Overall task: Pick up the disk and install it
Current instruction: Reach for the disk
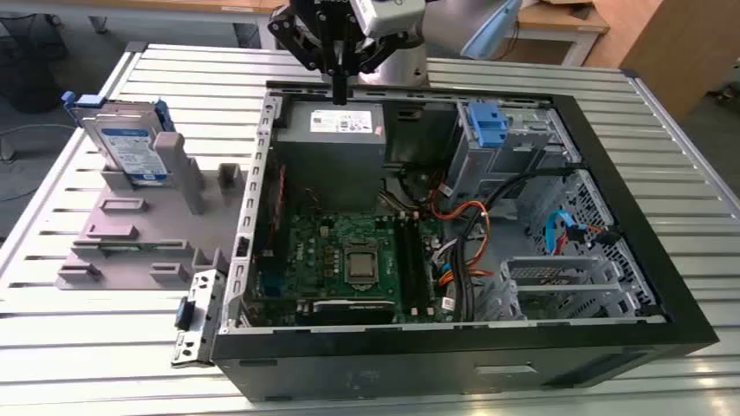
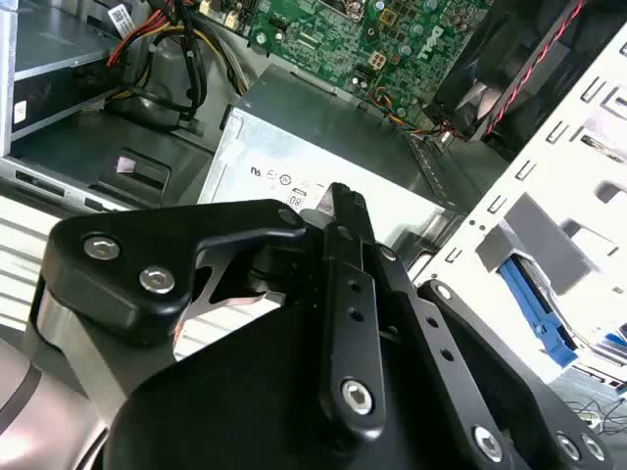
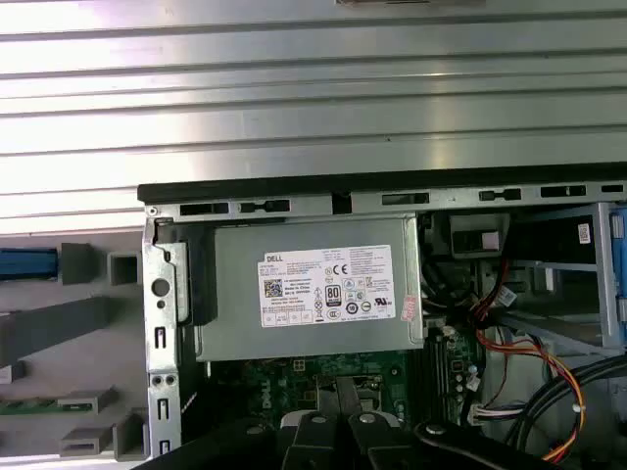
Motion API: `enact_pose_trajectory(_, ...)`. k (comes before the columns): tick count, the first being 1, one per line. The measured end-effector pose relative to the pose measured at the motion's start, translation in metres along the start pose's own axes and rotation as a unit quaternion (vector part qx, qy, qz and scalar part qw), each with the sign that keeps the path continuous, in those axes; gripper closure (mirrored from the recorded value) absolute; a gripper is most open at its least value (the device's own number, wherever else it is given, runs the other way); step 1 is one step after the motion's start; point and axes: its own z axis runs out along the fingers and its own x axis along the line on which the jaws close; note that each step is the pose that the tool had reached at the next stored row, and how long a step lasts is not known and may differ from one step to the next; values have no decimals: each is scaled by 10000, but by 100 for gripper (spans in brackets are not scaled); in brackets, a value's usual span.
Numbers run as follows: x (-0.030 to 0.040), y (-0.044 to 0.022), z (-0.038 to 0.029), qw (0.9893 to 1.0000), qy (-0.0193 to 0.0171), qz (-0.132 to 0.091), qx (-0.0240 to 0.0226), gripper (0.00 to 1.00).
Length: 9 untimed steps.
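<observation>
Disk [image 1: 125, 143] stands upright on edge in the grey holder [image 1: 139, 221] on the table [image 1: 93, 347]. It is well apart from your jaws, toward the exterior view's left. The jaws hang pressed together and empty, just above the grey power supply [image 1: 333, 123] in the open case [image 1: 463, 347].
</observation>
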Motion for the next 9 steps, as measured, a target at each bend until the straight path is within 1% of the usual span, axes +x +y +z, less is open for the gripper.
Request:
enact_pose_trajectory(8,6,0,0,10000,0,0,0,89)
enact_pose_trajectory(9,18,-1,0,10000,0,0,0,89)
